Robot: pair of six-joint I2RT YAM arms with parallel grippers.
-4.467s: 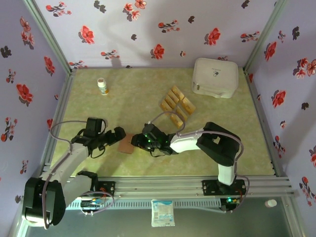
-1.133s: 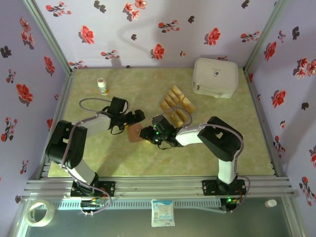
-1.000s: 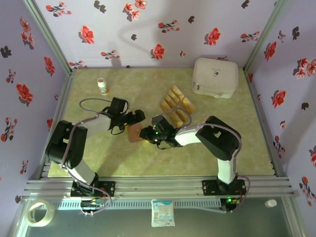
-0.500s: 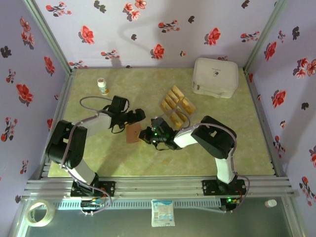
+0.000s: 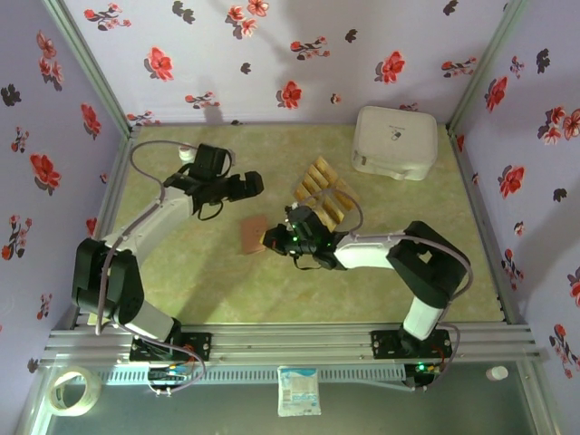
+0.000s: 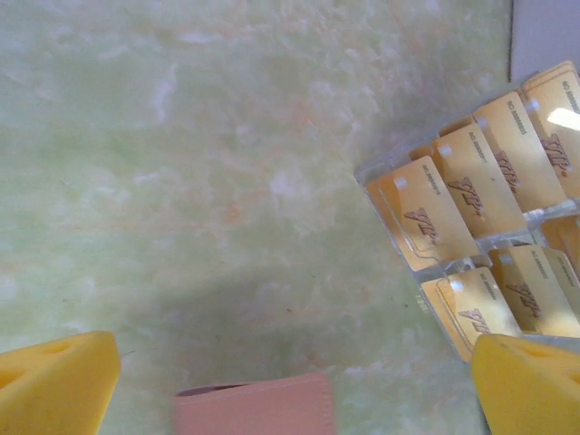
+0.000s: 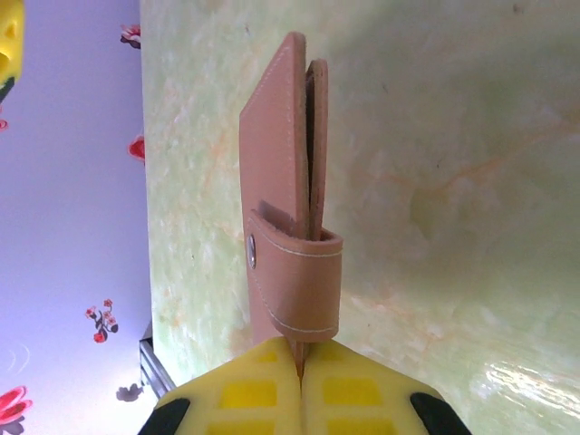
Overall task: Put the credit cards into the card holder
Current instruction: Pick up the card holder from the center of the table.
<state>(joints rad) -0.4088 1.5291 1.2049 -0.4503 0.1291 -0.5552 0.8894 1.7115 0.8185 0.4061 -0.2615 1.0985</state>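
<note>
The card holder (image 5: 253,234), a reddish-brown wallet, is pinched at its strap end by my right gripper (image 5: 270,238). In the right wrist view the card holder (image 7: 290,181) is seen edge-on, its two leaves slightly parted, with the gripper (image 7: 302,362) shut on it. Several tan-orange credit cards (image 5: 323,194) lie in a clear tray behind the right gripper. My left gripper (image 5: 256,184) hangs open above the table, left of the cards. Its wrist view looks down on the credit cards (image 6: 471,177) at right and the card holder's edge (image 6: 254,408) at the bottom, between its wide yellow fingertips (image 6: 54,381).
A big white rounded box (image 5: 394,142) sits at the far right corner. A small white bottle (image 5: 187,152) stands at the far left, partly behind the left arm. Flowered walls close in the table on three sides.
The right gripper has shut on the card holder. The left arm has moved up and away from the holder, toward the far side.
</note>
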